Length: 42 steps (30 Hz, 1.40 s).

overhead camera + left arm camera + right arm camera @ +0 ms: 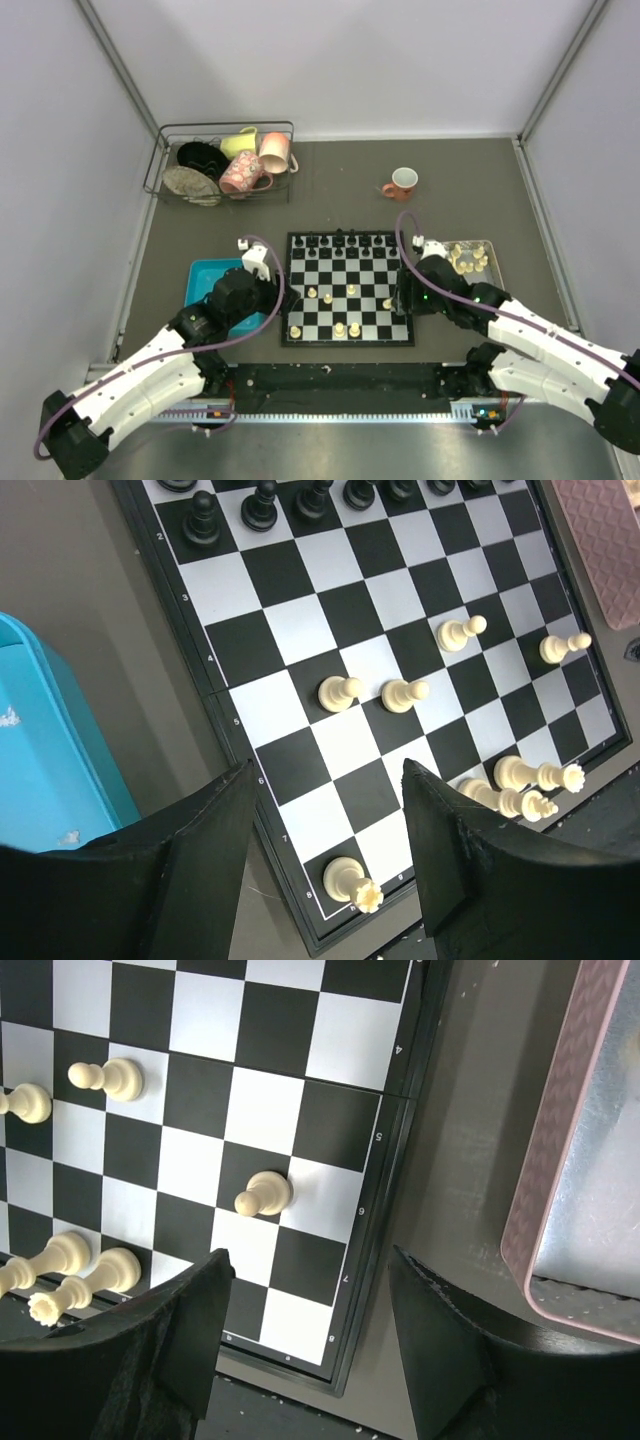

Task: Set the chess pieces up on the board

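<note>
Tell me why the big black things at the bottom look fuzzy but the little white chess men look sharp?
Left wrist view: the left gripper sits right by the lens, so it blurs; the board and chess pieces are in focus. Right wrist view: same with the right gripper, and the white squares have a soft shine. Top view: even light, faint shadows.

L gripper jaws apart, empty, R gripper same, both angled down
</note>
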Each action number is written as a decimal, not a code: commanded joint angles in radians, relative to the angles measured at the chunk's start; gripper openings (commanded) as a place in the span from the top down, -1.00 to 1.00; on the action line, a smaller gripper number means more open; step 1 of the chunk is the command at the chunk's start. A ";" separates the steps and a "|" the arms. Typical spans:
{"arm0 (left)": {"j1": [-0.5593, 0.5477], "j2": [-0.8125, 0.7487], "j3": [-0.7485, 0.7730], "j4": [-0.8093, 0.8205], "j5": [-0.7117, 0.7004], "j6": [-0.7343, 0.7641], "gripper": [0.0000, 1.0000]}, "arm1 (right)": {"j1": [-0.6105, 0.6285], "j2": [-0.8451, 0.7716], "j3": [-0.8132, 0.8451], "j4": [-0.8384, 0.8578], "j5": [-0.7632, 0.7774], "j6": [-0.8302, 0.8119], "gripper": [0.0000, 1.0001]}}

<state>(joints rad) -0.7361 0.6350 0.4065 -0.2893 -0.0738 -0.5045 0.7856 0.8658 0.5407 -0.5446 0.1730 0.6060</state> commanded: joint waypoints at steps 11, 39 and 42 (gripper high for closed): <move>-0.008 -0.032 -0.104 0.151 0.103 0.101 -0.26 | 0.014 0.122 0.061 0.136 0.011 -0.017 -0.05; -0.011 -0.054 -0.144 0.187 0.111 0.095 -0.25 | 0.023 0.226 0.110 0.153 -0.007 -0.032 0.18; -0.011 -0.054 -0.144 0.188 0.112 0.095 -0.25 | 0.027 0.223 0.107 0.141 -0.020 -0.026 0.18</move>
<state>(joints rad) -0.7414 0.5972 0.2707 -0.1570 0.0364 -0.4168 0.7929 1.1007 0.6064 -0.3935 0.1623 0.5835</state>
